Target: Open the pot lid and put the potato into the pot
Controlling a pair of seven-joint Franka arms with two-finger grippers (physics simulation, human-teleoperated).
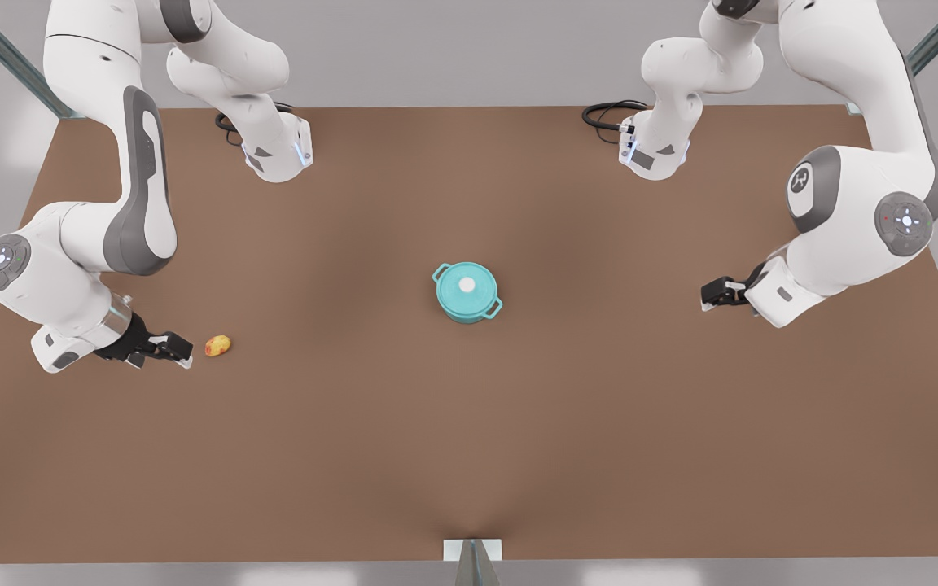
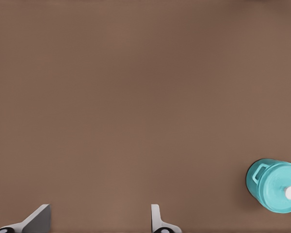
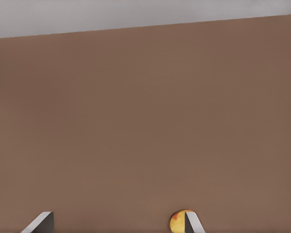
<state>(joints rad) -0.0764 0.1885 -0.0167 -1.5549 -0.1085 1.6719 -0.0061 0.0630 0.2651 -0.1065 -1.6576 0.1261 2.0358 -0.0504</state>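
Pot: a small round teal pot [image 1: 469,303] with two loop handles is seen standing near the middle of the flat brown bench [image 1: 469,456]; it is also seen in the left wrist view [image 2: 274,187].
Lid: a flat round teal lid [image 1: 466,282] with a small white knob at its centre is seen resting on the pot, closing it.
Potato: a small lumpy yellow-orange potato [image 1: 218,346] with a reddish patch is seen lying on the bench toward the front view's left, well apart from the pot.
Right claw: the right claw [image 1: 180,350] is placed just beside the potato at the front view's left; its fingers are spread wide with nothing held, and in its wrist view the potato [image 3: 178,222] is seen by one fingertip [image 3: 194,223].
Left claw: the left claw [image 1: 712,293] is held above the bench at the front view's right, well apart from the pot; its fingers [image 2: 157,221] are spread apart and nothing is gripped.
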